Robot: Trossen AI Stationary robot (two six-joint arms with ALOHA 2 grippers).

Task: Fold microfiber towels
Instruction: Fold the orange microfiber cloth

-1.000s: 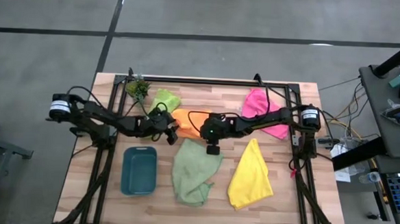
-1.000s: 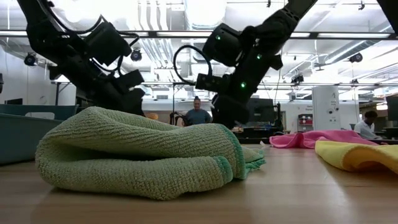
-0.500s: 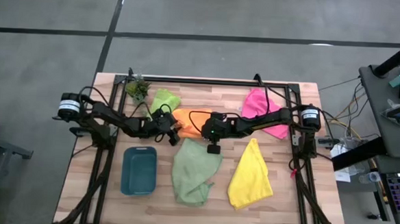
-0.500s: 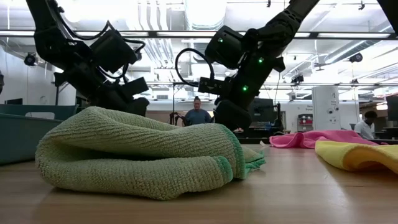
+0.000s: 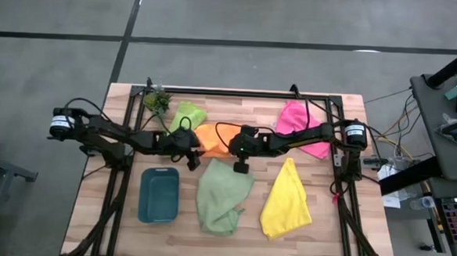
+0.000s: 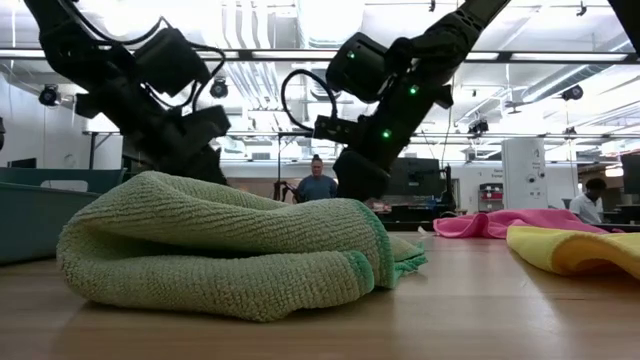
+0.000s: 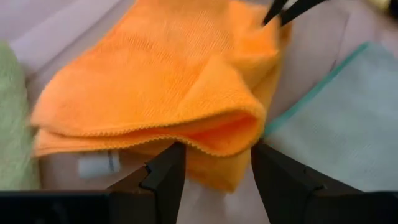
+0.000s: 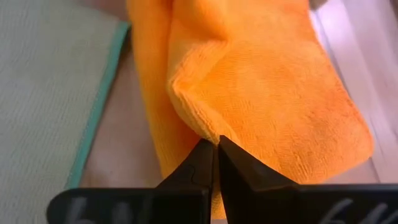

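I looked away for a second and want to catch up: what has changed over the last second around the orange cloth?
The right gripper has closed, pinching an edge of the orange microfiber towel at the table's middle. The left gripper has eased slightly towards its own side and stays open at the towel's other edge. The lime green, pink, pale sage green and yellow towels lie as before.

Teal tray [image 5: 159, 195], potted plant [image 5: 157, 101]
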